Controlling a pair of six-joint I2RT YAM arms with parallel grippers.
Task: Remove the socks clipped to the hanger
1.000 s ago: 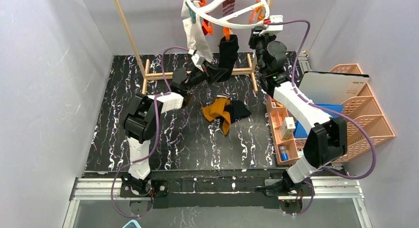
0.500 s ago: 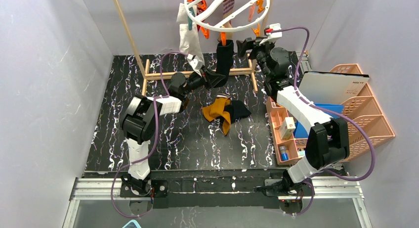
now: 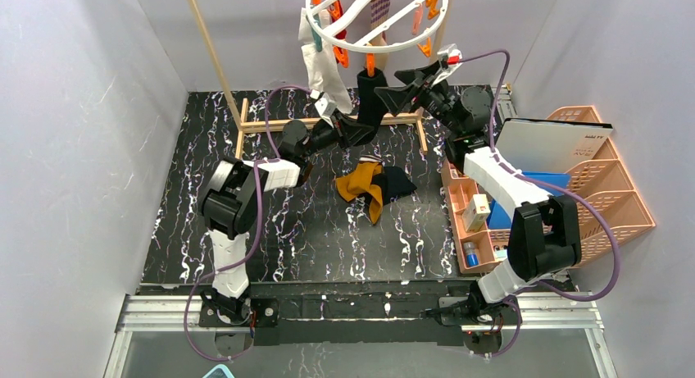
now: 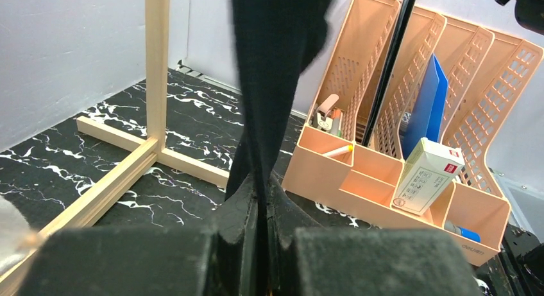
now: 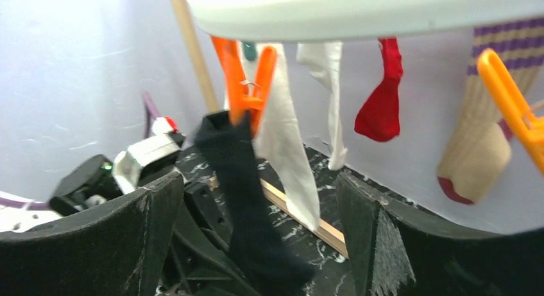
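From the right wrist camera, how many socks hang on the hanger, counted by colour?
black sock: 1
white socks: 2, apparently separate
red sock: 1
striped beige sock: 1
Total: 5

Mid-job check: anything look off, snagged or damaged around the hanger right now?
Nothing spilled or broken. One thing stands out: the black sock is pinned at its top by an orange clothespin while the left gripper has its fingers shut on its lower end, so it hangs bent sideways rather than straight like the white sock beside it.
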